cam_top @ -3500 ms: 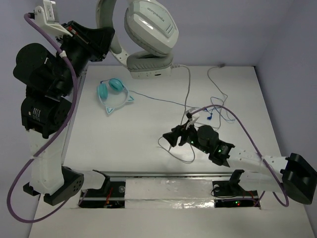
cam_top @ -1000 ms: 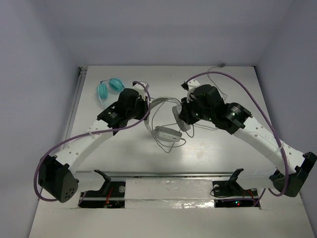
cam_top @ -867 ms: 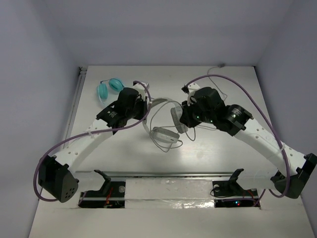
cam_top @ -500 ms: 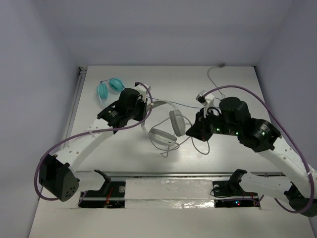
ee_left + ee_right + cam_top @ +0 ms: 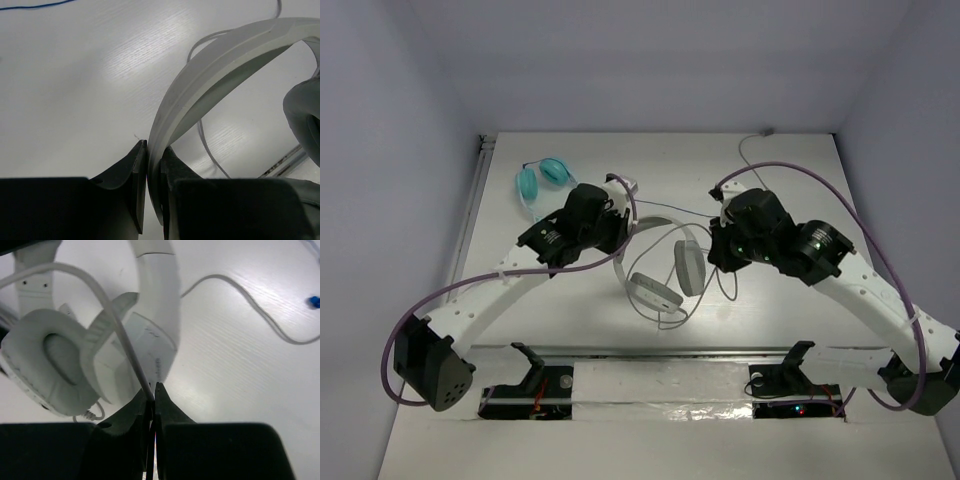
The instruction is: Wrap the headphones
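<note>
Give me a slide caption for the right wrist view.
Right end effector pinches the thin white cable in front of the headphones held up by the left gripper.

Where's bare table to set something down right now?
Free: back centre between the teal cat-ear headphones and the cable; back-right corner behind the right arm. Crowded: mid-table, where the left gripper and right gripper hold the headphones and cable.

The top camera looks steeply down from behind; the 2 wrist cameras sit close, sharing the headphones (image 5: 655,290) with it.
</note>
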Robot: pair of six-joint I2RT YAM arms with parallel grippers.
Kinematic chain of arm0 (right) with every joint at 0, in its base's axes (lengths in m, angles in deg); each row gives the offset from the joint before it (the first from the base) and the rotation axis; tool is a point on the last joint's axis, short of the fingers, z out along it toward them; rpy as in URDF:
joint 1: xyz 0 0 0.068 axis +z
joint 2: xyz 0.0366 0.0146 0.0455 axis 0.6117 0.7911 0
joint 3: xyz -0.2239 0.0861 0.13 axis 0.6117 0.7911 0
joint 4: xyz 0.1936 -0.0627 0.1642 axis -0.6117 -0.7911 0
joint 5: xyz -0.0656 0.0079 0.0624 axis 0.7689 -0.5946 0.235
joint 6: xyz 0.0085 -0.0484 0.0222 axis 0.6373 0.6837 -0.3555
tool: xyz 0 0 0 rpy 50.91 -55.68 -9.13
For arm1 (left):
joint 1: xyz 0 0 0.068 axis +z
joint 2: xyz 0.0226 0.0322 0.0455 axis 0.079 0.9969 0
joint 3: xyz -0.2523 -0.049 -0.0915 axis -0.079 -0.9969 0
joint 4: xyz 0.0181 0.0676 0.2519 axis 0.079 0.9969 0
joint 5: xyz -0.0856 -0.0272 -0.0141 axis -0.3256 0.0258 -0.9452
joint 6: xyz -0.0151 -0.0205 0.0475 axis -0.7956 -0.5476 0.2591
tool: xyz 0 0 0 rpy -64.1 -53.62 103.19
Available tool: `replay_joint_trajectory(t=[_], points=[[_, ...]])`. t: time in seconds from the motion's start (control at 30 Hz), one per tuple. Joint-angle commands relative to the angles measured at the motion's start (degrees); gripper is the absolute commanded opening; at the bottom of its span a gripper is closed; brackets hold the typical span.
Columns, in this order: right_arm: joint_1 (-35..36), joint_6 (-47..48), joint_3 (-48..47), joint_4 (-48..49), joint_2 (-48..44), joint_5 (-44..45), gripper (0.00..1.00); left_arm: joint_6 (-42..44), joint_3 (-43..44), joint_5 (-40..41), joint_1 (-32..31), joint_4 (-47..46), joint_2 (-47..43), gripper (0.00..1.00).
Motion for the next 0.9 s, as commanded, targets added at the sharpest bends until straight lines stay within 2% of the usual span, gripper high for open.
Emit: replay_joint_trajectory(t=[0.0, 0.17, 0.27, 0.37, 0.47, 0.57, 0.63, 0.67, 0.77, 0.87], points=[[-0.1, -1.3, -5.1, -4.8, -0.5, 11.6, 0.0, -1.0, 1.1, 3.4, 0.1, -2.5, -3.8, 0.0], [-0.1, -1.1, -4.5, -4.1, -0.9, 7.7, 0.0, -1.2, 4.0, 8.1, 0.1, -2.1, -3.7, 0.0], [-0.1, -1.4, -4.6, -4.0, 1.2, 10.7, 0.0, -0.7, 3.9, -1.2, 0.1, -2.3, -3.1, 0.0], [-0.1, -1.4, -5.2, -2.1, 3.2, 14.8, 0.0, -0.7, 3.3, -6.9, 0.1, -2.4, -2.7, 0.0], [-0.1, -1.6, -4.3, -0.3, 4.1, 19.7, 0.0, -0.8, 3.6, -8.0, 0.1, -2.6, -3.6, 0.0], [-0.1, -1.9, -2.7, 2.2, 3.3, 21.1, 0.0, -0.9, 4.7, -4.1, 0.1, -2.0, -3.2, 0.0], [-0.1, -2.2, -1.4, 2.5, 2.6, 24.5, 0.01, -1.0, 5.3, -5.6, 0.1, -2.5, -2.9, 0.0], [-0.1, -2.2, -1.1, 3.1, 2.4, 24.7, 0.03, -1.2, 5.1, -9.0, 0.7, -3.1, -2.8, 0.0], [-0.1, -2.7, 1.3, 5.5, 0.7, 21.6, 0.06, -2.2, 5.4, -11.2, 1.5, -3.9, -2.5, 0.0], [-0.1, -3.4, 6.4, 12.6, -2.0, 18.6, 0.06, -3.1, 6.0, -15.1, 3.8, -4.6, -3.3, 0.0]])
